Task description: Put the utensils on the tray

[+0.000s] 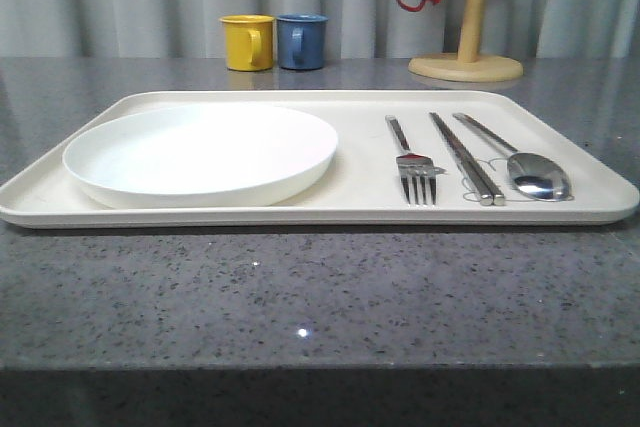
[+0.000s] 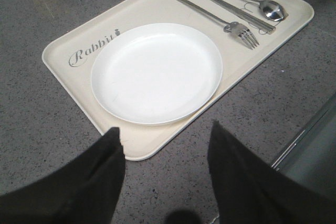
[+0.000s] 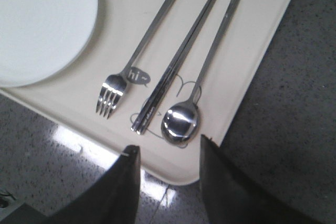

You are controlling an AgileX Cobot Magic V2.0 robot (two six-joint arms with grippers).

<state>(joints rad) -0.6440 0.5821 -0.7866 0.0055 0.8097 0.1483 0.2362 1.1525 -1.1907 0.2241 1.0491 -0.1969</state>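
Utensils [image 1: 465,159] on tray [image 1: 360,205] (grey counter [image 1: 300,297])

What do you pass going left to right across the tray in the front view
plate → fork → chopsticks → spoon, all lying on the tray.

The left arm's black, matte, broad-fingered gripper [image 2: 165,153] shows two wedge-like fingers [image 2: 102,182] that taper to blunt tips, with no visible screws, cables or markings. The right arm's black, matte two-fingered gripper [image 3: 169,153] looks alike; its fingers [image 3: 226,182] seem slightly glossier at the inner edges, though glare may cause this.
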